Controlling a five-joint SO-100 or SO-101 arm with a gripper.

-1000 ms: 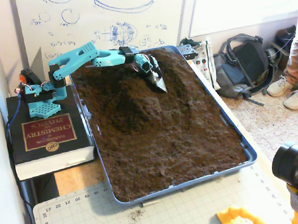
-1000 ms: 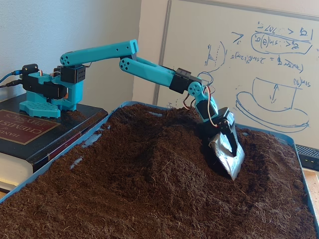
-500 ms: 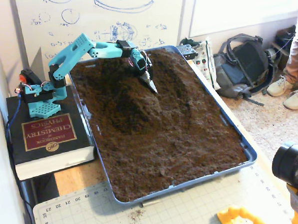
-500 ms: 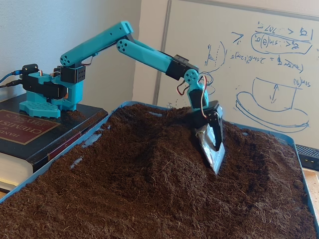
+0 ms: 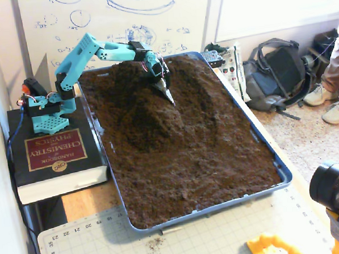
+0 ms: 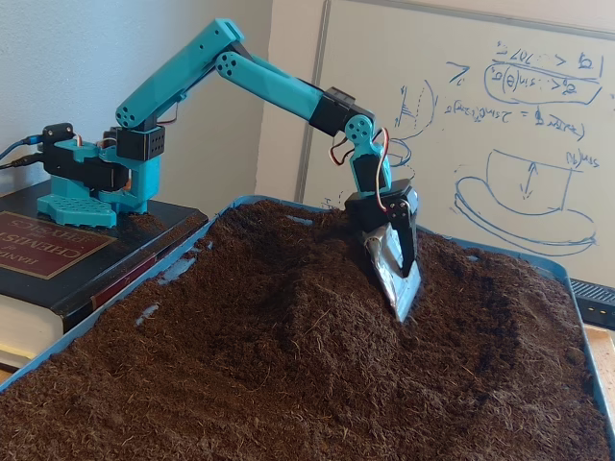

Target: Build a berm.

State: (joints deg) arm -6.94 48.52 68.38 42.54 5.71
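- The berm [image 5: 149,114] [image 6: 298,317] is rising in the far half of the blue tray [image 5: 286,175], nearer the arm.
- The pincer [image 5: 166,93] [image 6: 399,288] is pointing down, its silvery tip touching the berm's far slope.
- I cannot tell whether it is spread or pressed together.

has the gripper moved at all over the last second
Yes. In both fixed views the gripper has pulled back toward the arm's base, away from the tray's right rim and up the berm's slope.
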